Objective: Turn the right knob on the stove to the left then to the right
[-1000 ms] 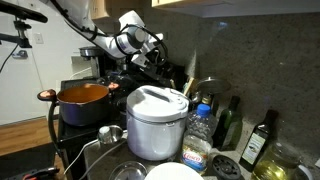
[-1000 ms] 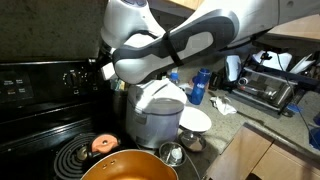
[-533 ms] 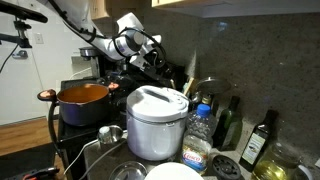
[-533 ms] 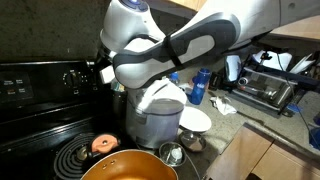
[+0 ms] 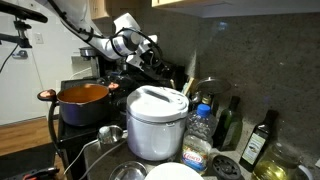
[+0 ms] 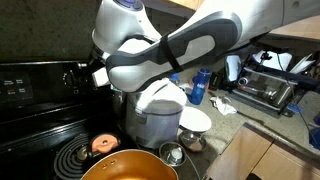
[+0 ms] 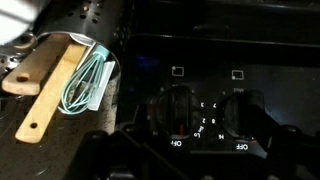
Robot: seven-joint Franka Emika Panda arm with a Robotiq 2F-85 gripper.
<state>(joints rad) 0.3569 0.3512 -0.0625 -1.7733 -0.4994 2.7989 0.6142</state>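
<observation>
Pincer (image 6: 98, 74) poised at the stove (image 6: 40, 105); the turn likely hasn't begun.
In the wrist view, a whisk (image 7: 88, 80), then the right knob (image 7: 172, 110) on the rear panel. The pincer is fully open. Next: grip, twist left.

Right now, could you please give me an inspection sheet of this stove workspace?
Surface: stove, dark cooktop, carrying an orange pot.
Job's things: two knobs on the rear panel, OFF marks beneath.
Clutter: rice cooker, oil bottle, wooden spatulas with a teal whisk.
Grippers: end effector close before the knobs; fully open.
Cables: black cable above the arm.
Surroundings: toaster oven, white wall.
</observation>
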